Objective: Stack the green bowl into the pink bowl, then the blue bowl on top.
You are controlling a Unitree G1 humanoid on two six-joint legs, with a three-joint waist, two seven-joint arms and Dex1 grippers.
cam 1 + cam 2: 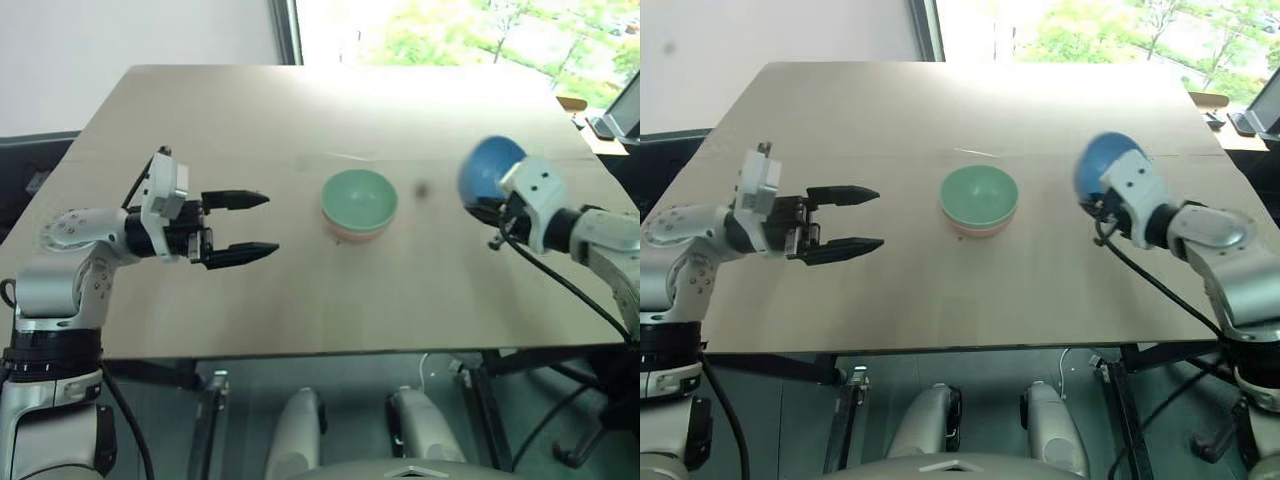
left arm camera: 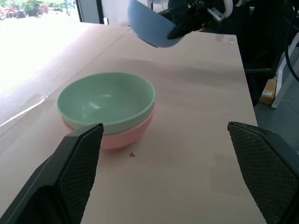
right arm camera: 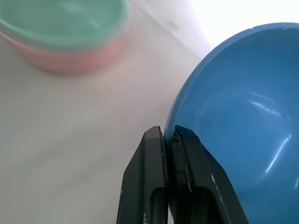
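Right tool (image 3: 169,133) pinches the glossy blue bowl's (image 3: 243,121) rim; left tool (image 1: 240,227) gapes empty.

On the pale wooden desk (image 1: 300,300) my left gripper (image 1: 243,227) hovers with its two black fingers spread wide, pointing toward the small pale mint green bowl (image 1: 360,198), which sits nested in the salmon pink bowl (image 1: 352,235) near the desk's middle. On my right, my right gripper (image 1: 492,214) holds the bright sky blue bowl (image 1: 487,165) tilted in the air, well apart from the stacked pair
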